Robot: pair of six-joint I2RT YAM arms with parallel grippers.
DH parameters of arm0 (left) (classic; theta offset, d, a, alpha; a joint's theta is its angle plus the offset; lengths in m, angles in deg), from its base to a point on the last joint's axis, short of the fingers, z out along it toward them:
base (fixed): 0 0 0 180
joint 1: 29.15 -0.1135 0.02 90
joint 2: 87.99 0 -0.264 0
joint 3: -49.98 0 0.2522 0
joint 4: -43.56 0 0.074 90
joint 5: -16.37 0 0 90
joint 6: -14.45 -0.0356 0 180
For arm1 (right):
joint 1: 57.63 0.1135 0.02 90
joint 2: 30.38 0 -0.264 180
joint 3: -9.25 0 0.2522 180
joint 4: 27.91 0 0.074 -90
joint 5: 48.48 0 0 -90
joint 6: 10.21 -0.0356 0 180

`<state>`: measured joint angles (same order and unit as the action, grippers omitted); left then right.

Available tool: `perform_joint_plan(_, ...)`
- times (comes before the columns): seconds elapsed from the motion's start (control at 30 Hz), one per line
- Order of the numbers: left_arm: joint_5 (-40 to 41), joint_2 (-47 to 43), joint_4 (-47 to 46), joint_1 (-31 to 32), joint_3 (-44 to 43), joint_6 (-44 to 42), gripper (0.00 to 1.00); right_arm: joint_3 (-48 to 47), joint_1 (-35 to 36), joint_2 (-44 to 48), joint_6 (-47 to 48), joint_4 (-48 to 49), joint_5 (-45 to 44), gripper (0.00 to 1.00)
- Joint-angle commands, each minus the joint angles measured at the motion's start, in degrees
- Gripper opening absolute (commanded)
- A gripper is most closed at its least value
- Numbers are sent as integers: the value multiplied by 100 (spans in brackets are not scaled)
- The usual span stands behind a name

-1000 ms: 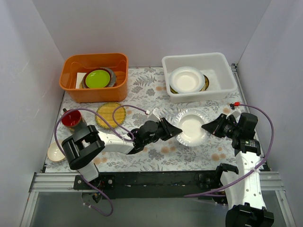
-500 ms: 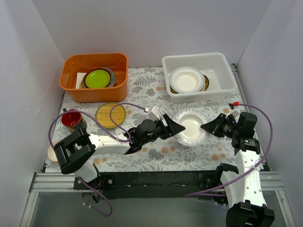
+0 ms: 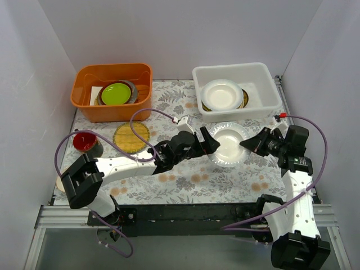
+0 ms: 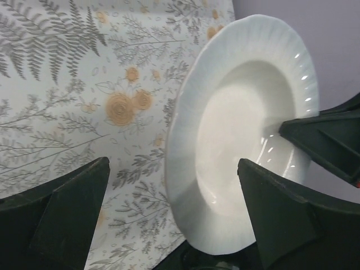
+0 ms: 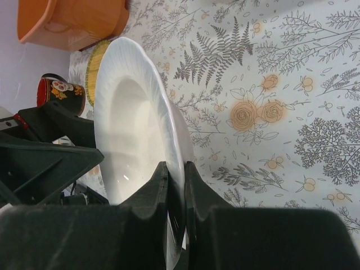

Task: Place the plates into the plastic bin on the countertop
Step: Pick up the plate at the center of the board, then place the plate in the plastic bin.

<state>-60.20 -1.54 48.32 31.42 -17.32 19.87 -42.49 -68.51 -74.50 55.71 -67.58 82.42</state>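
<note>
A white ribbed plate (image 3: 228, 144) hangs tilted above the countertop (image 3: 180, 104), just in front of the plastic bin (image 3: 243, 114). My right gripper (image 3: 246, 145) is shut on its right rim, seen pinched edge-on in the right wrist view (image 5: 176, 169). My left gripper (image 3: 209, 144) is open at the plate's left rim, its fingers (image 4: 67, 208) wide on either side of the plate (image 4: 242, 112) without touching it. Inside the bin lies a white plate (image 3: 222, 94) on a mustard yellow one (image 3: 244, 99). A woven straw-yellow plate (image 3: 131, 136) lies on the countertop.
An orange tub (image 3: 112, 109) at the back left holds a lime-green plate (image 3: 116, 93) on grey dishes. A red mug (image 3: 85, 142) stands at the left. A cream plate (image 3: 63, 183) lies at the left edge, partly behind the left arm. Light grey walls close three sides.
My left gripper has opened and let go of the white plate. The right gripper, still shut on it, has carried it a little toward the bin.
</note>
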Motion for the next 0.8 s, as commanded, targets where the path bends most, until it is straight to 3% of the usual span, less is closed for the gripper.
perform_joint_plan(0.0, 827, -462, 1372, 16, -367, -699, 98, -614, -2, -149, -247, 490, 331, 1)
perform_joint_plan(0.47, 1100, -1684, 2453, 51, -227, -1332, 98, -1773, -2, -1344, -431, 1052, -3, 1)
perform_joint_plan(0.77, 1601, -1817, 3649, 77, -447, -1482, 98, -2257, 24, -2223, -809, 1765, -136, 1)
